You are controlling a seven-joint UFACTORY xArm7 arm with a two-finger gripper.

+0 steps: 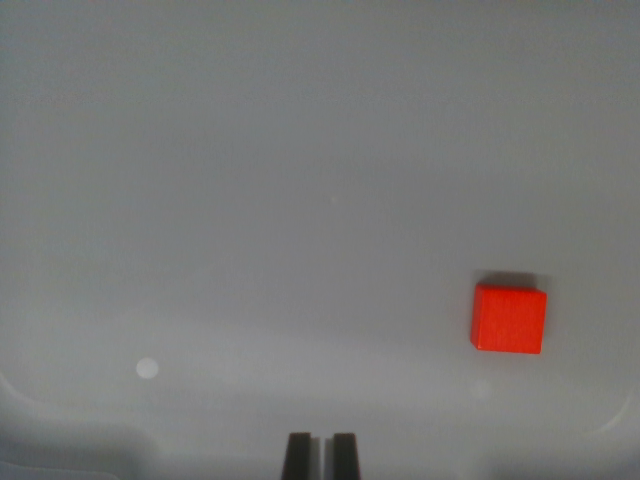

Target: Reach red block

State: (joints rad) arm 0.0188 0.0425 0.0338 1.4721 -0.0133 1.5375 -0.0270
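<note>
My gripper [320, 455] shows only as two dark fingertips at the bottom edge of the wrist view, standing close together with a thin sliver of grey between them, so I read it as nearly closed and holding nothing. The small red square-topped block [509, 318] lies flat on the plain matte grey table surface [300, 180], well off to the wrist view's right and a little above my fingertips, apart from them.

To reach it well, I judge I should slide toward the wrist view's right and slightly forward until the block sits centred just above my fingertips, then come down slowly (the jaws would need to widen first if a grasp were to follow).

The block looks almost square from above, so I can find no clear long axis. Its edges run nearly parallel to the frame, with only a very slight tilt.
</note>
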